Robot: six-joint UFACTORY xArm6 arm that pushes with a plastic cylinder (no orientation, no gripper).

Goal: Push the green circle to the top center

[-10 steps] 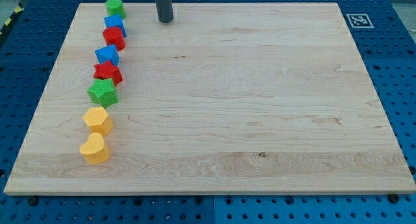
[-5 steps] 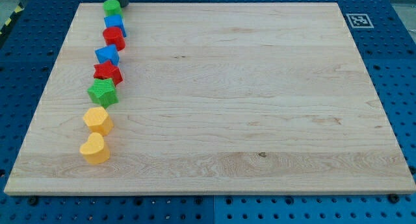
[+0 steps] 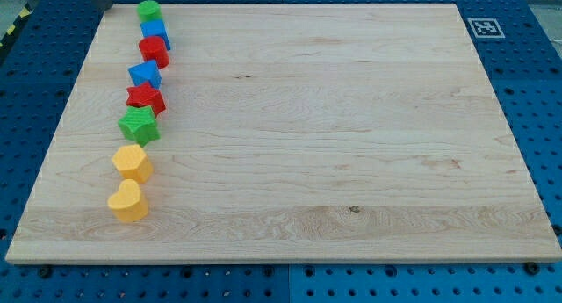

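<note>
The green circle (image 3: 148, 10) sits at the board's top left, at the head of a column of blocks. Only the lower end of the rod shows at the view's top left edge. My tip (image 3: 100, 4) is near the board's top left corner, left of the green circle and apart from it. Below the circle in the column are a blue block (image 3: 155, 32), a red block (image 3: 154, 52), a second blue block (image 3: 145, 74), a red star (image 3: 145, 98) and a green star (image 3: 139, 125).
Two yellow blocks end the column at the lower left: a yellow hexagon-like block (image 3: 133, 162) and a yellow heart (image 3: 128, 201). A printed marker tag (image 3: 482, 27) lies at the wooden board's (image 3: 334, 162) top right corner.
My tip moved left along the top edge, from the top centre past the green circle to its left side. The green circle shifted slightly left.
</note>
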